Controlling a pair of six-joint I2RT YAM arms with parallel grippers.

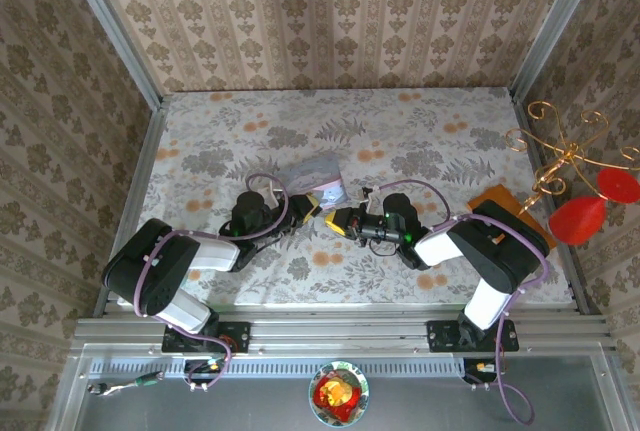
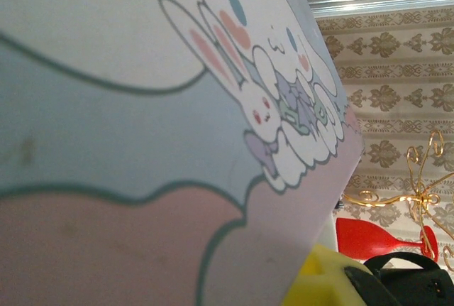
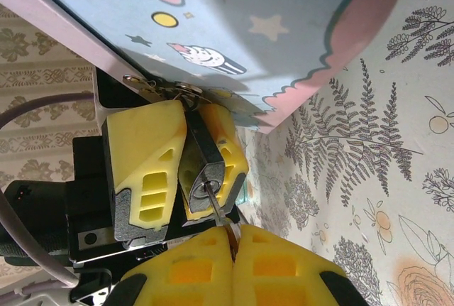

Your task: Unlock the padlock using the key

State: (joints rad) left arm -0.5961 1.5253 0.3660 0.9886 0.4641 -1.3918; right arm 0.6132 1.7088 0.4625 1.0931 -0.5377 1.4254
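Under tin (image 3: 284,29) edge, padlock (image 3: 203,167) in left hand (image 3: 186,196), key (image 3: 218,210) in it

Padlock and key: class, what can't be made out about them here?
Right wrist: key, bow buried in the right end effector; padlock, shackle tucked under the pale blue tin, open or closed unclear.
Left wrist: the pale blue tin, against the lens, blocks the grip.
Top external: padlock too small, wedged between the left end effector and the right one.

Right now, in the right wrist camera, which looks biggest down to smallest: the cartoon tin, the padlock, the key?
1. tin, by far, even cut off by the frame.
2. padlock.
3. key, just a thin blade showing.
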